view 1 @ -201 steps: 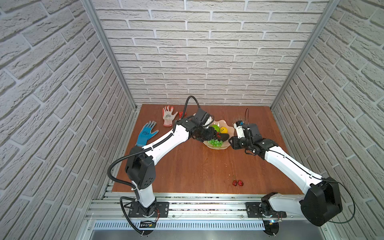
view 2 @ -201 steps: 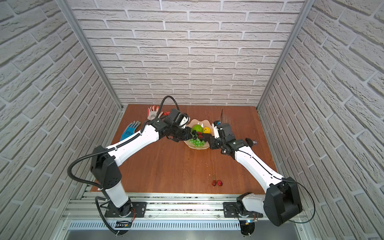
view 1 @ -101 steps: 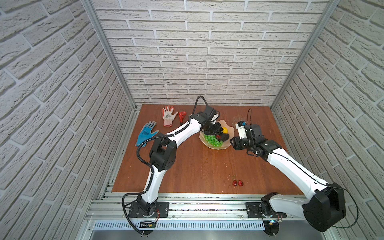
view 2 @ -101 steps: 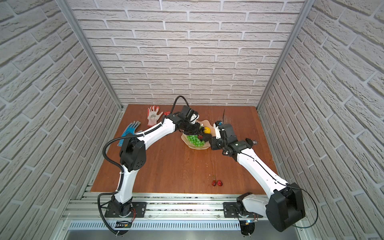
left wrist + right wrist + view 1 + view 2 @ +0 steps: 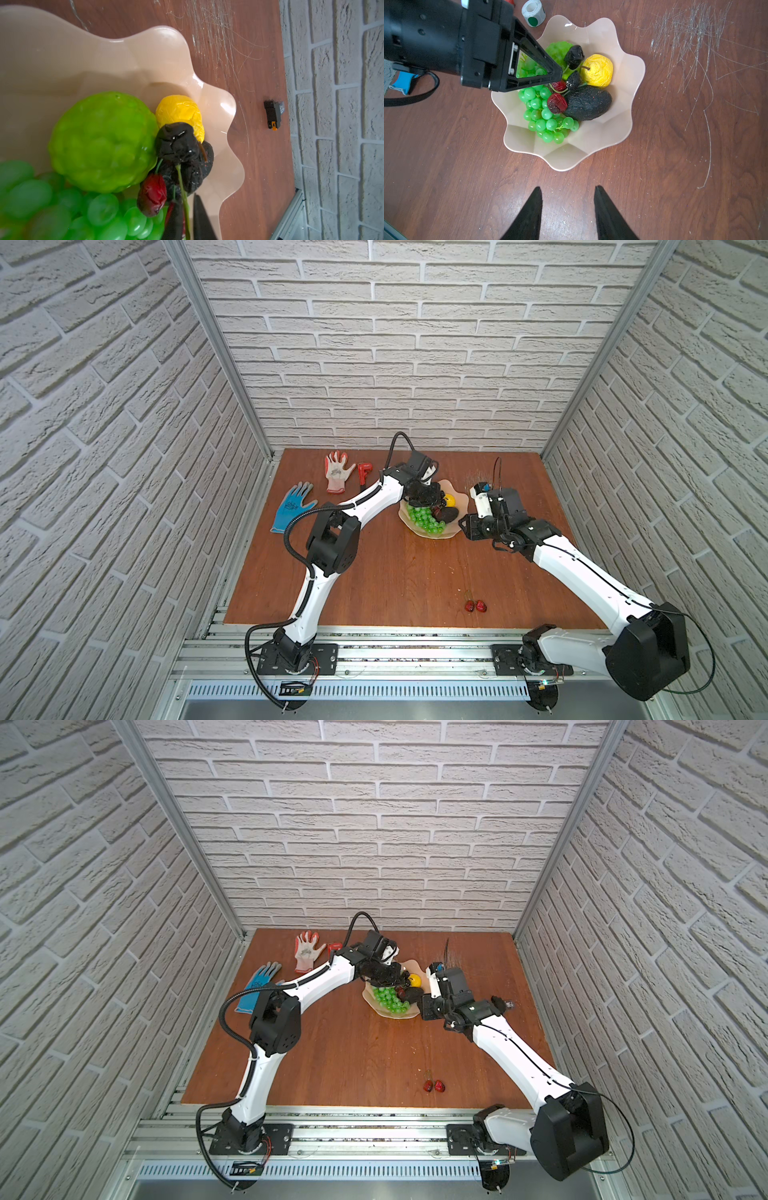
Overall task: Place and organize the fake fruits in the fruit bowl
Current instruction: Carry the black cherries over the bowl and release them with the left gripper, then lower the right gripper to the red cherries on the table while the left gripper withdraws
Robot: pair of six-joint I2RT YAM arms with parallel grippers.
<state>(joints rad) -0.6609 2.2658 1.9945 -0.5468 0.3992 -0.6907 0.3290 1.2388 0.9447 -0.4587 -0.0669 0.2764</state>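
One cherry pair lies on the table, well in front of the fruit bowl. The right hand, released and empty beside the bowl, is nearer.

1. My left arm: elbow, raised and folded a second ago, now lower and stretched out over the counter.
2. My left pincer: moved from the fruit bowl's left edge to over the fruits. Jaws were shut and now stand slightly parted, with a cherry stem between them.
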